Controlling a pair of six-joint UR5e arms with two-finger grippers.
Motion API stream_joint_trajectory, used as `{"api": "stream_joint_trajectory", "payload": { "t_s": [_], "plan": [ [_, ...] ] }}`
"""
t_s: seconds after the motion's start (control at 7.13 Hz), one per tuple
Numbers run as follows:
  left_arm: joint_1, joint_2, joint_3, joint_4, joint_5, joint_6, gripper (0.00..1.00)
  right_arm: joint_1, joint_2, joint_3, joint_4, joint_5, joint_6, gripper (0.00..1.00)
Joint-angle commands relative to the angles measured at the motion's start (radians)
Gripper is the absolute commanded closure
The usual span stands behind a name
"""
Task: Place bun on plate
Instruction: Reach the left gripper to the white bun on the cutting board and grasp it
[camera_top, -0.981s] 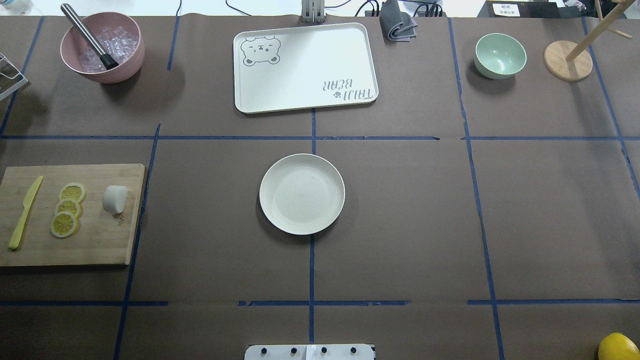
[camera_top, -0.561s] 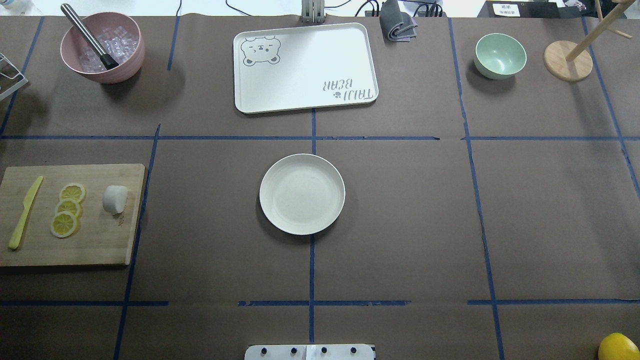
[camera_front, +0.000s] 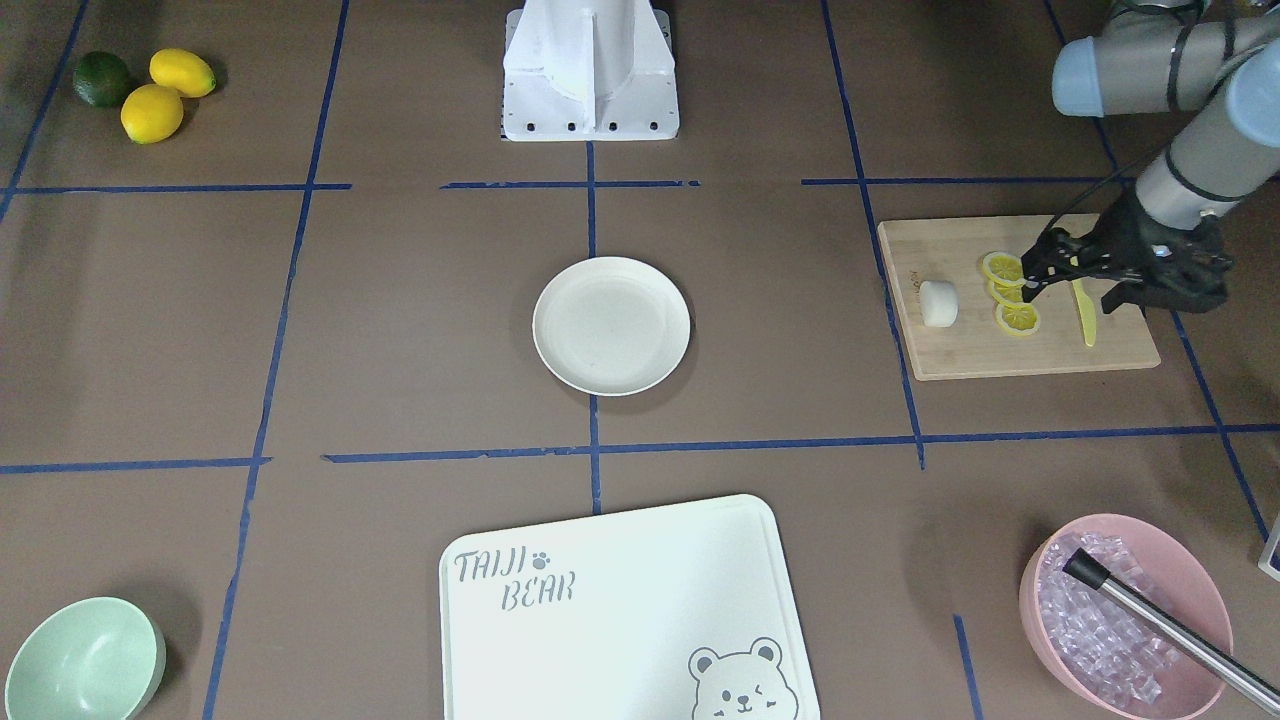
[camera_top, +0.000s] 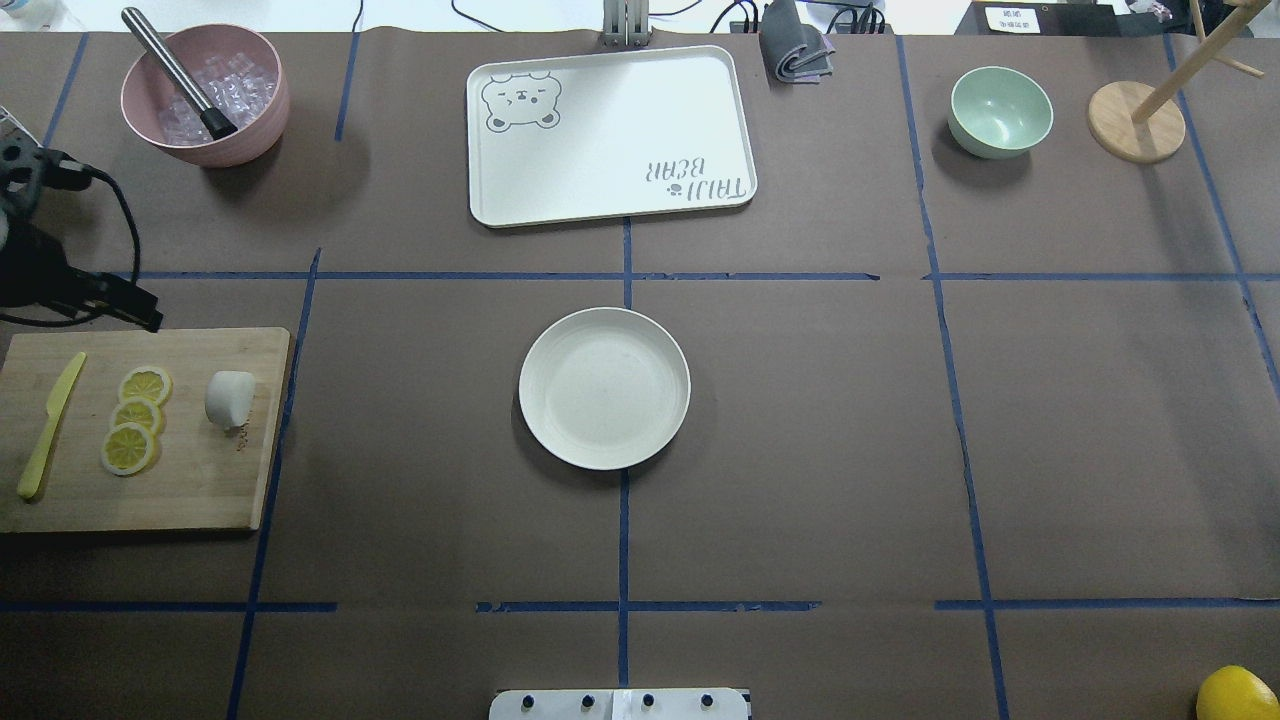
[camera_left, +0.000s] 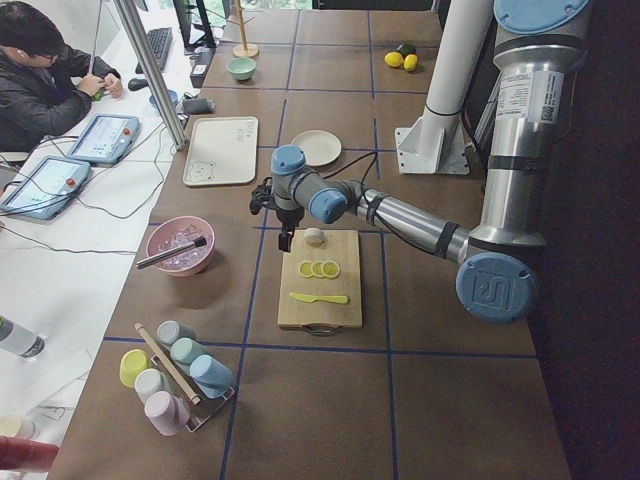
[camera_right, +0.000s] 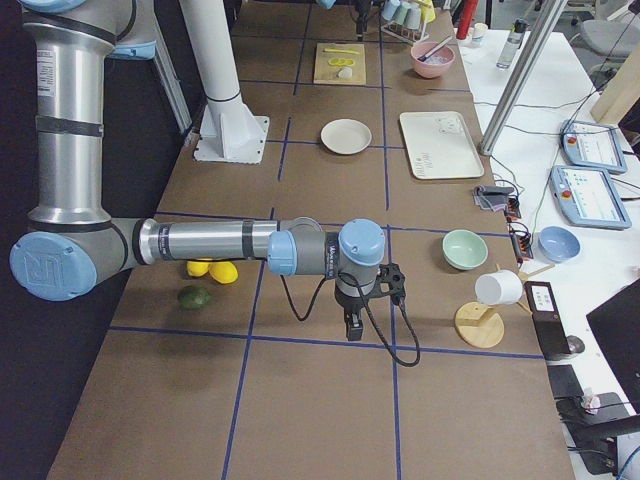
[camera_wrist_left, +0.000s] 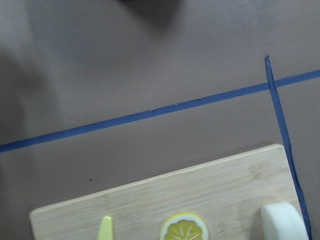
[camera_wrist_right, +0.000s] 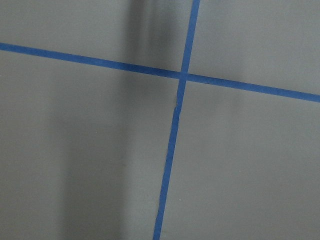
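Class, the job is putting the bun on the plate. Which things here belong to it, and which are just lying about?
Belong: bun, plate.
Lying about: lemon slices, yellow knife, cutting board, pink ice bowl, bear tray, mint-green bowl.

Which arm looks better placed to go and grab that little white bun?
The left arm. Its pincer hangs right by the wooden cutting board where the bun lies. The right pincer is at the table's other end, far from the bun.

The left wrist view crops the bun (camera_wrist_left: 281, 223); the right one shows only bare table and blue tape.
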Motion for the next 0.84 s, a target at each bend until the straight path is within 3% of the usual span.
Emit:
{"api": "stream_joint_trajectory", "payload": {
  "t_s": [0.0,0.7],
  "plan": [
    [0.156,-0.006,-0.001,-0.068,0.122,-0.196,0.00,0.000,0.001,-0.001,0.000,-0.001,0.002,0.00],
    [0.219,-0.009,0.042,-0.071,0.111,-0.247,0.00,0.000,0.000,-0.001,0.000,-0.002,0.000,0.00]
  ]
}}
